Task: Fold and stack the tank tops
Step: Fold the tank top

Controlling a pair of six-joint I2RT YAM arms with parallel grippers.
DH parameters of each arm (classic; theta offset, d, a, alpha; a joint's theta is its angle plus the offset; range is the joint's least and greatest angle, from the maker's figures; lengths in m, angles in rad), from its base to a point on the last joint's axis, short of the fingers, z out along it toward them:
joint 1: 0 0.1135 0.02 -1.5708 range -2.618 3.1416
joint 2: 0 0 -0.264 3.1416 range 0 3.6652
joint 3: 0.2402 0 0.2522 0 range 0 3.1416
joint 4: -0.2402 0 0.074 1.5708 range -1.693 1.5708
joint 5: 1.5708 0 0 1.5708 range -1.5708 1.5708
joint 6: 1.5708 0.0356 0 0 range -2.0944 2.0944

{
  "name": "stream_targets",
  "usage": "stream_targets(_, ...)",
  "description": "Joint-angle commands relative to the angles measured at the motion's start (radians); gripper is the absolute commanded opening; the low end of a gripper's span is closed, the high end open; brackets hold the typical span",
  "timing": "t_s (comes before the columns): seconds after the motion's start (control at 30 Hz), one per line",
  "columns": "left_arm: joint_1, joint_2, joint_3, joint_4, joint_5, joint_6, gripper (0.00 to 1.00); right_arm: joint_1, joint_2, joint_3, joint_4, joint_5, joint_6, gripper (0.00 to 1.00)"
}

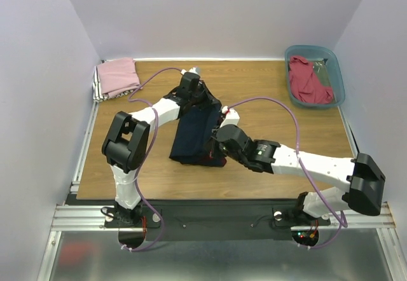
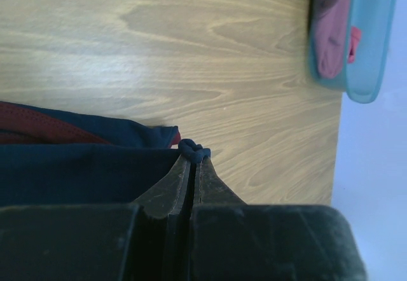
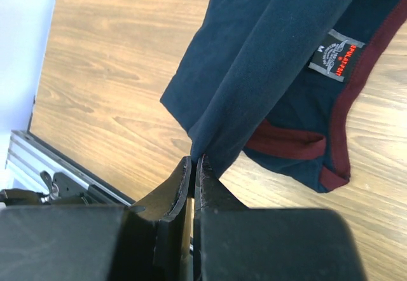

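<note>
**Step in hand:** folding the navy jersey; stacking already begun.
- Far left: pink tank top (image 1: 117,76), lying folded.
- Left gripper (image 2: 193,160): jaws pressed together, pinching a bunched navy edge at the jersey's far end.
- Navy jersey (image 1: 194,131): mid-table, draped between both arms.
- Right gripper (image 3: 194,170): jaws pressed together on a navy corner.
- Far right: red tank top (image 1: 308,81), crumpled in the teal bin (image 1: 338,74).

**Next move, by judgement:** both pinches travel together and lay the held edge flat.

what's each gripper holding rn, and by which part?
Both hold the navy jersey. The left gripper pinches a small bunched bit at one corner; the right gripper pinches the lowest corner of a lifted, folded layer.
</note>
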Motion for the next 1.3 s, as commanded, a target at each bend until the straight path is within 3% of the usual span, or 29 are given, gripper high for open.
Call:
stream_targets(0.0,-0.013,0.046,0.065,0.144,-0.046,-0.027,0.00,-0.007,-0.099,-0.040,0.055,-0.085,0.037,0.00)
stream_targets(0.23,-0.062,0.123,0.148,0.166,-0.008,-0.070,0.00,-0.081,-0.239,-0.129,-0.011,-0.079,0.060,0.00)
stream_targets(0.37,-0.059,0.106,0.172,0.166,0.000,-0.080,0.00,-0.096,-0.265,-0.073,-0.041,-0.073,0.026,0.00)
stream_targets(0.57,0.019,-0.020,0.076,0.178,0.004,-0.064,0.00,-0.095,-0.063,0.125,-0.043,-0.176,-0.032,0.00)
stream_targets(0.83,0.252,-0.190,-0.133,0.221,0.106,-0.023,0.00,0.002,0.219,0.379,-0.014,-0.206,-0.060,0.00)
stream_targets(1.1,0.456,-0.278,-0.261,0.218,0.201,0.029,0.00,0.082,0.541,0.674,-0.015,-0.255,-0.078,0.00)
stream_targets(1.27,0.576,-0.328,-0.324,0.203,0.233,0.049,0.00,0.106,0.652,0.823,-0.018,-0.289,-0.084,0.00)
